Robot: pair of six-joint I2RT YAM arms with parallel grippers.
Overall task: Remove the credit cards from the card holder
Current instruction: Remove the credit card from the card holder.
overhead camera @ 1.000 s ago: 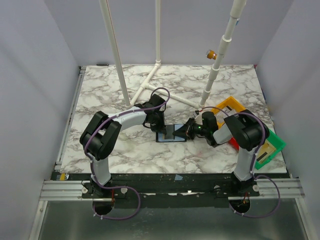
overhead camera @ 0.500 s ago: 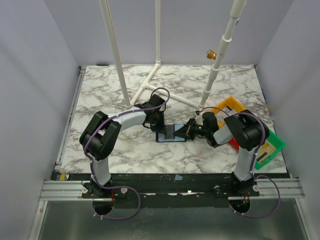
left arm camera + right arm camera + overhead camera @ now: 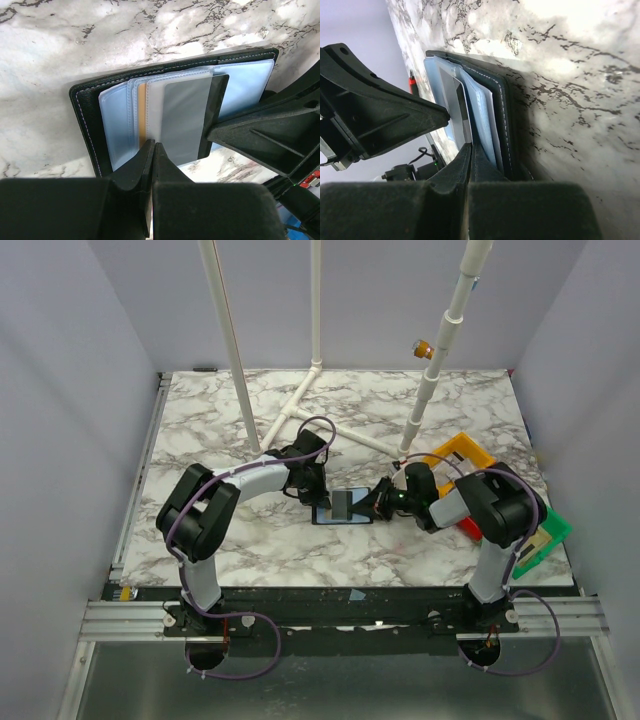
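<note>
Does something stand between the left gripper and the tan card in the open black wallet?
Yes. Just ahead of the left gripper, clear plastic sleeves overlap the thin tan card from both sides, leaving a narrow strip; a grey card partly covers one sleeve.

A white marble-patterned table (image 3: pixel 200 430) is seen. A black card holder (image 3: pixel 335 518) is laid open on it near the middle. A white pipe frame (image 3: pixel 290 412) is set further back. A yellow bin (image 3: pixel 455 452), a red bin (image 3: pixel 468 528) and a green bin (image 3: pixel 545 535) are grouped at the right edge.
</note>
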